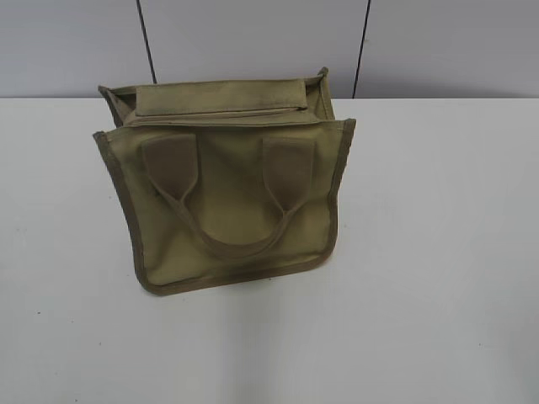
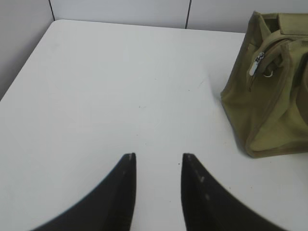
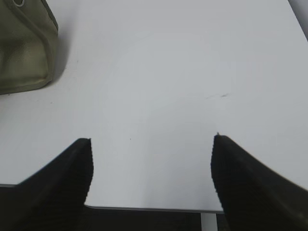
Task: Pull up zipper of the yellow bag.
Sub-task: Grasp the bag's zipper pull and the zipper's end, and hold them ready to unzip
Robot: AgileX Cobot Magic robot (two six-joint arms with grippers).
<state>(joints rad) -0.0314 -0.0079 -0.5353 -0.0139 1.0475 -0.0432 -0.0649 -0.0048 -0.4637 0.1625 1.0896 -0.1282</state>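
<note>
one yellow bag (image 1: 227, 189) stands on the white table (image 1: 438, 252), near the far edge and roughly at the middle of the exterior view, its broad front face turned toward that camera. on that face one short loop handle (image 1: 232, 240) hangs down, sewn on by two rectangular patches (image 1: 171, 164). darker binding runs along the face's edges. one zipper (image 1: 219, 114) runs across the top of the bag from side to side; in the left wrist view its one silver pull tab (image 2: 256, 65) hangs at the bag's end panel, with a small metal ring just beside it.

neither arm shows in the exterior view. the left gripper (image 2: 159, 155) hovers over bare table, well apart from the bag, which sits at the right edge of that view; its two dark fingers (image 2: 127, 183) are parted by a narrow gap and hold nothing. the right gripper (image 3: 151, 137) is also over bare table near the near edge, its two fingers (image 3: 79, 163) spread wide and released, with one corner of the bag at the upper left of that view.
</note>
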